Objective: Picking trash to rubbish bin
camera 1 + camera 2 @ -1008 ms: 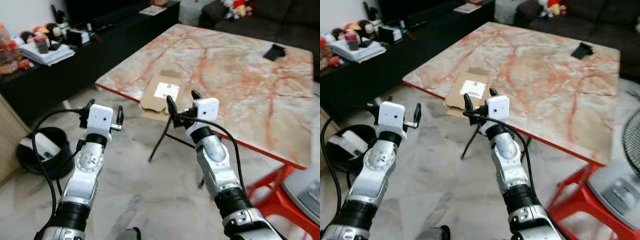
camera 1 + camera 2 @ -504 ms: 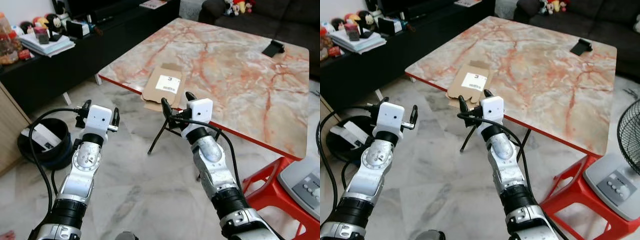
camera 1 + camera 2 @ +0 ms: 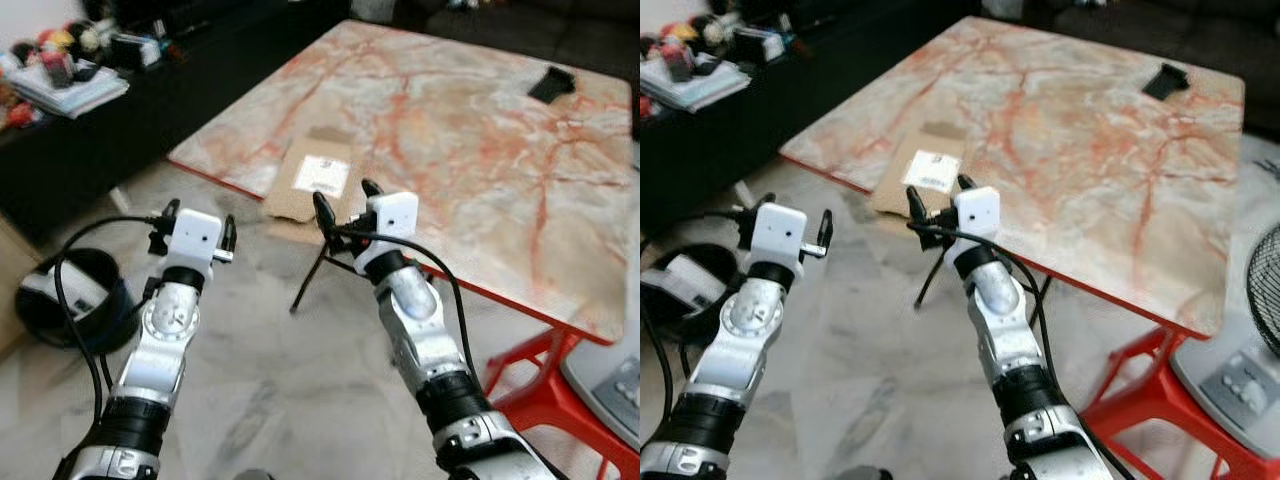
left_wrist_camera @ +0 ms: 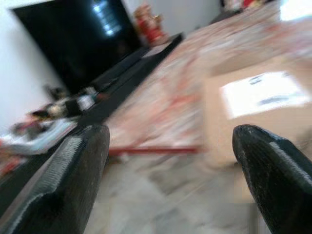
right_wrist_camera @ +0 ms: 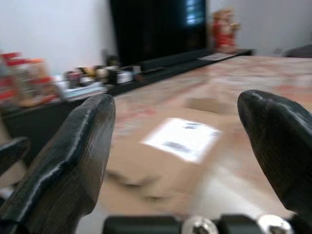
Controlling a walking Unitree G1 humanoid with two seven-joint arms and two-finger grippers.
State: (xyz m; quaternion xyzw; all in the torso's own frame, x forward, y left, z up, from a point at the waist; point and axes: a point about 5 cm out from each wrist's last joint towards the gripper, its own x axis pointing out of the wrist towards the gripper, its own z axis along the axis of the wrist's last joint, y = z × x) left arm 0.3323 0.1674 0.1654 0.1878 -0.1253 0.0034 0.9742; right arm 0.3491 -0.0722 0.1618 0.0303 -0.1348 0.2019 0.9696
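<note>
Both arms raised toward a flat cardboard box at the marble surface's edge.

From the left: the black bin [image 3: 70, 300] sits on the floor by the dark cabinet [image 3: 90, 140], handy for dropping trash. The left gripper [image 3: 195, 222] hovers with jaws wide, holding nothing. The right gripper [image 3: 343, 205], jaws also wide, faces the cardboard box [image 3: 310, 185], which overhangs the surface [image 3: 480, 130], likely easing a pinch. A thin black stand [image 3: 312, 275] leans below, possibly obstructing.

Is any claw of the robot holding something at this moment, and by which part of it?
Nothing is held. The right claw is open, just short of the flattened cardboard box at the table edge. The left claw is open too, over the floor.
</note>
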